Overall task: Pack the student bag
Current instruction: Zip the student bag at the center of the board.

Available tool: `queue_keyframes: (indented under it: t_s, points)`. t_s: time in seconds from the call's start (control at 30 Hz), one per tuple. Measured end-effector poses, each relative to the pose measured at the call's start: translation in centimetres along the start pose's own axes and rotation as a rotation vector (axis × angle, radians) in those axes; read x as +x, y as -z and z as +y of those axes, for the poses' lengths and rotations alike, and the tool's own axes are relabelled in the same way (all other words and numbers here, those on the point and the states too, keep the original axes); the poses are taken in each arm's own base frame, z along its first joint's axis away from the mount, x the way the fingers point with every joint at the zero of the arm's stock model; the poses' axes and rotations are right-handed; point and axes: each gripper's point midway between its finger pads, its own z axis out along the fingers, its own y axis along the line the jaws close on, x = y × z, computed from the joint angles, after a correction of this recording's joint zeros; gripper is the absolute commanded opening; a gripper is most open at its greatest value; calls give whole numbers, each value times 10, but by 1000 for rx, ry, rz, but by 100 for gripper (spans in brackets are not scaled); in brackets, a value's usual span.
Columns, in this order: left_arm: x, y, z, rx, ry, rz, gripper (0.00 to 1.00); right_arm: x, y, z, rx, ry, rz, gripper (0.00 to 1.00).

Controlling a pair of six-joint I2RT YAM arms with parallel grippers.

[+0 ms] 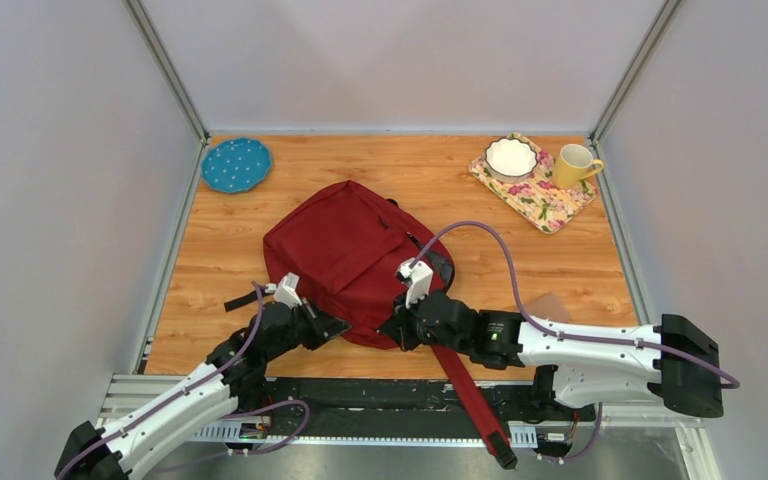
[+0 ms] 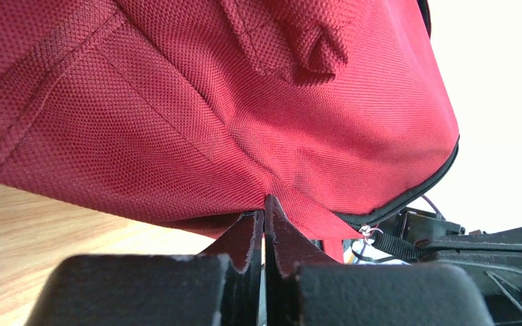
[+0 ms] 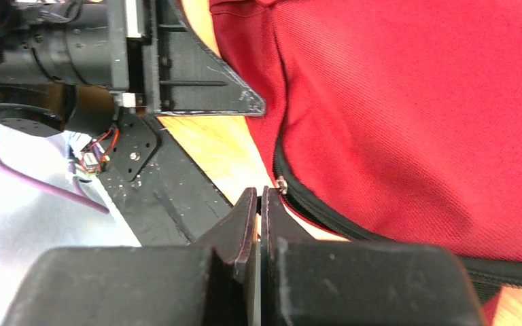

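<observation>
The student bag (image 1: 350, 255), a dark red backpack, lies flat mid-table. My left gripper (image 1: 340, 327) is at its near left edge. In the left wrist view the left gripper (image 2: 265, 204) is shut, pinching a pucker of the bag's red fabric (image 2: 245, 102) just left of the black zipper (image 2: 408, 197). My right gripper (image 1: 393, 330) is at the bag's near right edge. In the right wrist view the right gripper (image 3: 258, 193) is shut, with the metal zipper slider (image 3: 283, 185) right at its tips; the pull is hidden between them. The bag (image 3: 414, 102) fills the right of that view.
A blue dotted plate (image 1: 236, 165) lies at the back left. A floral tray (image 1: 550, 205) at the back right carries a white bowl (image 1: 511, 157), with a yellow mug (image 1: 575, 165) at its right edge. A red strap (image 1: 470, 395) trails over the near edge.
</observation>
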Motion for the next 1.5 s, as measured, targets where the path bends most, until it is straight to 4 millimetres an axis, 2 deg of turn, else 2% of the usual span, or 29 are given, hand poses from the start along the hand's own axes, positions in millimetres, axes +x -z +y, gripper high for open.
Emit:
queue_keyframes:
  t_s: [0.2, 0.33, 0.53, 0.77, 0.87, 1.07, 1.1, 1.13, 1.2, 1.3, 1.37, 1.5]
  points:
    - [-8, 5, 3, -7, -10, -52, 0, 4, 3, -26, 120, 24, 3, 0]
    - [-19, 9, -8, 41, -17, -114, 0, -7, 12, -38, 165, 27, -32, 0]
    - [-33, 18, -25, 117, -16, -189, 0, -24, 29, -47, 177, 9, -106, 0]
    - [-46, 27, -38, 167, -11, -256, 0, -23, 36, -50, 177, 9, -117, 0]
    - [-51, 33, -33, 125, -8, -280, 0, -21, 38, -55, 192, 10, -121, 0]
    - [-53, 41, -2, -32, -31, -300, 0, -22, 44, -63, 218, 7, -141, 0]
    - [-53, 42, 3, -54, -41, -299, 22, -22, 44, -64, 219, 5, -142, 0]
    - [-52, 43, 6, -69, -51, -297, 37, -22, 44, -63, 218, 5, -142, 0]
    - [-51, 44, 13, -101, -93, -290, 62, -22, 43, -62, 212, 3, -140, 0]
    - [-47, 44, 23, -157, -189, -250, 71, -21, 40, -58, 194, 1, -134, 0]
    - [-45, 48, 25, -195, -272, -209, 71, -19, 38, -57, 188, 2, -123, 0]
    - [-52, 58, 0, -197, -453, -163, 72, -15, 33, -54, 171, -7, -106, 0]
